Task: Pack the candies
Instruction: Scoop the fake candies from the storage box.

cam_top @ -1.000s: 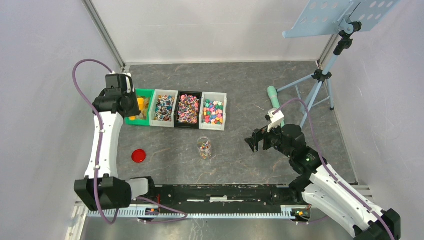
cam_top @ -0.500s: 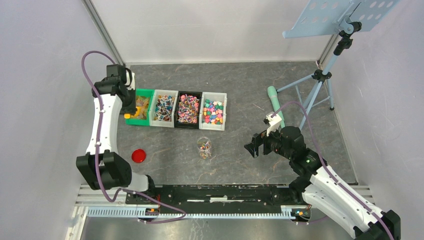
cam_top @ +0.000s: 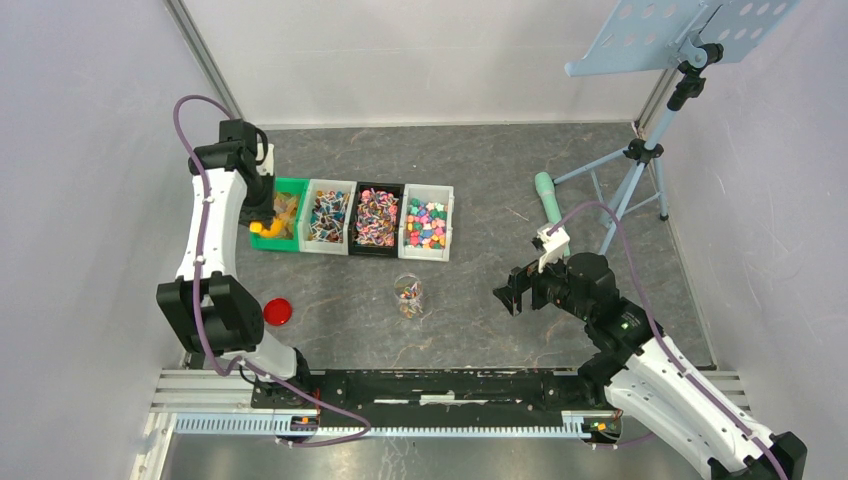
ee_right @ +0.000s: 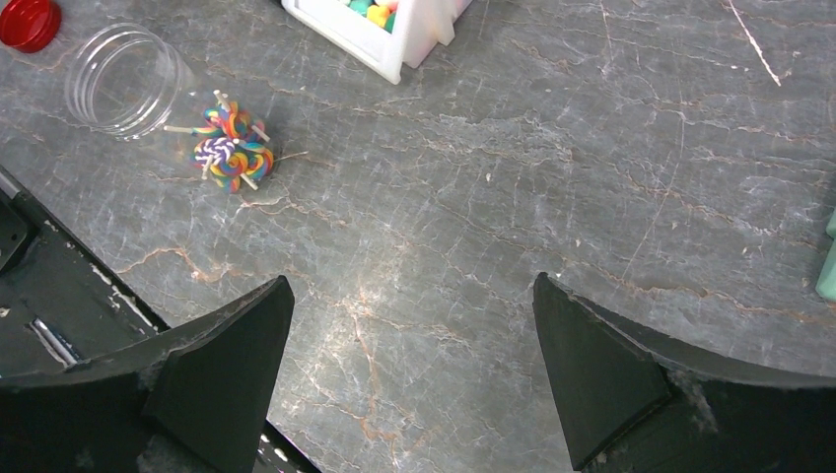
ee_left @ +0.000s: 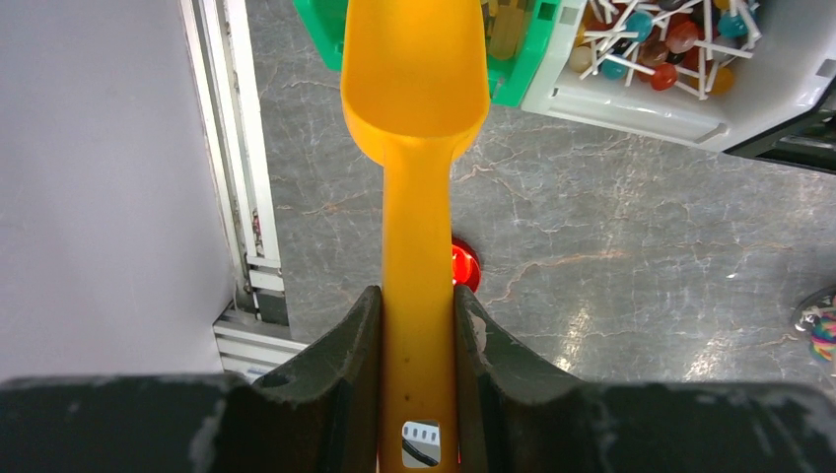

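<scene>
Candies [cam_top: 427, 224] in bins [cam_top: 425, 254]; left arm [cam_top: 205, 240] outstretched, fingers [ee_left: 340, 365] pinching scoop [ee_left: 419, 148].

Table [cam_top: 500, 170] — bins [cam_top: 424, 253], jar [cam_top: 408, 284], red lid [cam_top: 278, 311].

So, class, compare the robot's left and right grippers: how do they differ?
The left gripper is shut on the handle of the scoop; the right gripper is wide open and empty. The left gripper is by the green bin, with the scoop pointing at it; the right gripper is over bare table, right of the jar. Both are black.
</scene>
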Controlling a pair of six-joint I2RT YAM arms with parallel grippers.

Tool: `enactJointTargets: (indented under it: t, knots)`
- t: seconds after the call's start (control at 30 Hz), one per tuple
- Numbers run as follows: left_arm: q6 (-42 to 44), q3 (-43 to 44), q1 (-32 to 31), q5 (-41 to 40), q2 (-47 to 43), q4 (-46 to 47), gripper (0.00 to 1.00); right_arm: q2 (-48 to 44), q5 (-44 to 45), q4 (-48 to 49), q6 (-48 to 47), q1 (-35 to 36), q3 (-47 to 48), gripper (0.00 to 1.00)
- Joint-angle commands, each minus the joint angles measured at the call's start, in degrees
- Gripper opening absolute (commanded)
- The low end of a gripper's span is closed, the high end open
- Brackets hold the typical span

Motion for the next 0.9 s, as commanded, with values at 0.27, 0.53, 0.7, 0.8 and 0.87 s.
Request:
enactJointTargets:
  t: [0.27, 0.53, 0.7, 0.8, 0.87]
  knots:
    - [1.0, -2.3, 0.4, 2.9, 1.4, 2.9, 0.02, 1.4, 3.4, -0.5, -0.4, -0.2, 3.9, 0.98]
    - [1.0, -2.0, 0.3, 2.4, 4.0, 6.1, 0.02, 0.6, 7.0, 0.5, 0.1, -0.2, 2.9, 0.98]
    - [0.7, -3.7, 0.4, 2.7, 4.5, 9.6, 0.02, 0.8, 8.1, -1.0, -0.2, -0.2, 3.6, 0.98]
    - [0.4, -5.0, 0.3, 2.9, 4.3, 11.8, 0.02, 0.9, 9.9, -0.6, -0.1, -0.2, 3.5, 0.98]
    - [-0.3, -7.1, 0.4, 2.5, 3.0, 13.9, 0.02, 1.0, 9.9, 0.4, 0.2, -0.2, 3.3, 0.98]
